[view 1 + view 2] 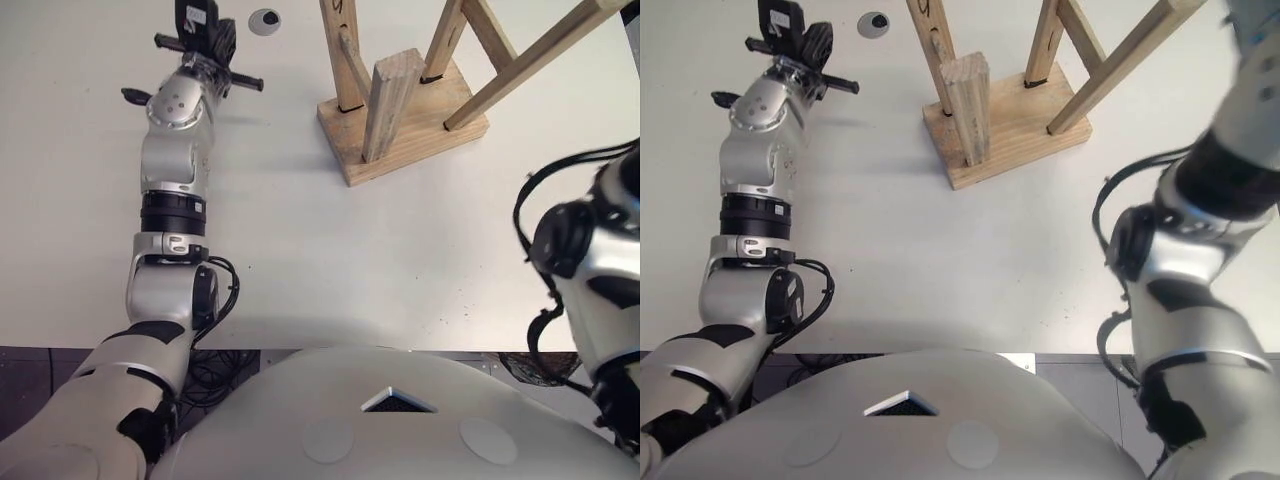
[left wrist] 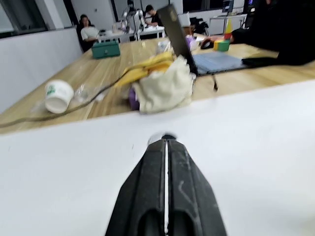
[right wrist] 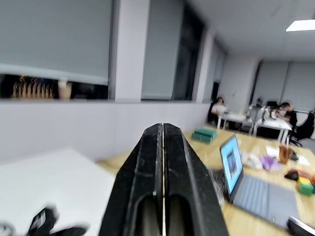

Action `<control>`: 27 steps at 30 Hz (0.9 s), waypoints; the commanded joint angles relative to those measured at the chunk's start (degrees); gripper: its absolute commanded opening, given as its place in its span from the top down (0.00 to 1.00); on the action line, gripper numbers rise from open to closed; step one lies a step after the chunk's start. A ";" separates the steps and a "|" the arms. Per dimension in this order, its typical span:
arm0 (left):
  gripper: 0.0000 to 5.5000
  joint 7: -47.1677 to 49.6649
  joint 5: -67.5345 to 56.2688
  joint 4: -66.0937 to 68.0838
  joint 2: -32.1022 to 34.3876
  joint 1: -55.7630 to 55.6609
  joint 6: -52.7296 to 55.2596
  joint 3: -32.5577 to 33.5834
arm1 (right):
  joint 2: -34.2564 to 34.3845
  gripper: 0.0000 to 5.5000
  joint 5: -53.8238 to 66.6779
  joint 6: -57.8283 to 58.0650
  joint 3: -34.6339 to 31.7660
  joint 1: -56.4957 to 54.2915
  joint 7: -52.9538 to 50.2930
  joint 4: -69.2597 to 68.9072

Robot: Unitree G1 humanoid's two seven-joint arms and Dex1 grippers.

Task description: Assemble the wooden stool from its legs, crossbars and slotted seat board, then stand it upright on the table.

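Observation:
The wooden stool lies upside down at the back middle of the white table. Its slotted seat board (image 1: pixel 420 135) is flat on the surface. Several legs (image 1: pixel 342 50) rise from it, some leaning, and the nearest one (image 1: pixel 390 100) is short and thick. A crossbar (image 1: pixel 490 30) joins the two right-hand legs. My left gripper (image 1: pixel 212 35) is shut and empty at the far left, well apart from the stool; its fingers (image 2: pixel 155 162) are pressed together low over the table. My right gripper (image 3: pixel 163 127) is shut on nothing and held high, pointing out into the room.
A small round grey disc (image 1: pixel 265 20) lies on the table between my left gripper and the stool. The table's front edge (image 1: pixel 300 350) runs close to my body. Beyond the far edge stands a wooden desk (image 2: pixel 98 93) with a cup, a cloth and a laptop.

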 commanded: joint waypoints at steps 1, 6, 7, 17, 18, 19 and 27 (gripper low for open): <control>0.99 -1.06 -1.04 -4.30 0.79 4.60 3.03 1.26 | -10.52 1.00 -5.26 -1.88 -0.65 -0.82 1.91 10.39; 0.99 -0.81 -2.20 -10.52 -2.19 9.02 9.67 -0.04 | -18.58 1.00 -18.85 -21.86 6.51 7.93 8.77 38.21; 0.99 -0.84 -2.27 -11.17 -2.91 9.41 10.65 -0.59 | -18.12 1.00 -20.72 -26.00 7.72 9.72 9.75 43.31; 0.99 -3.47 -1.66 -8.62 -6.48 9.99 18.18 -4.56 | -4.56 1.00 -31.10 -55.09 17.85 16.85 20.41 82.17; 0.99 -3.71 -1.58 -8.41 -6.73 10.04 19.07 -5.01 | -3.77 1.00 -32.03 -55.89 18.55 17.01 20.44 83.89; 0.99 -4.18 -1.60 -8.09 -7.02 10.14 20.09 -5.56 | -3.08 1.00 -32.92 -56.38 19.17 17.23 20.82 85.27; 0.99 -8.55 -1.31 -0.90 -8.61 9.74 21.00 -8.65 | -0.81 1.00 -33.99 -56.60 22.76 21.45 32.81 83.85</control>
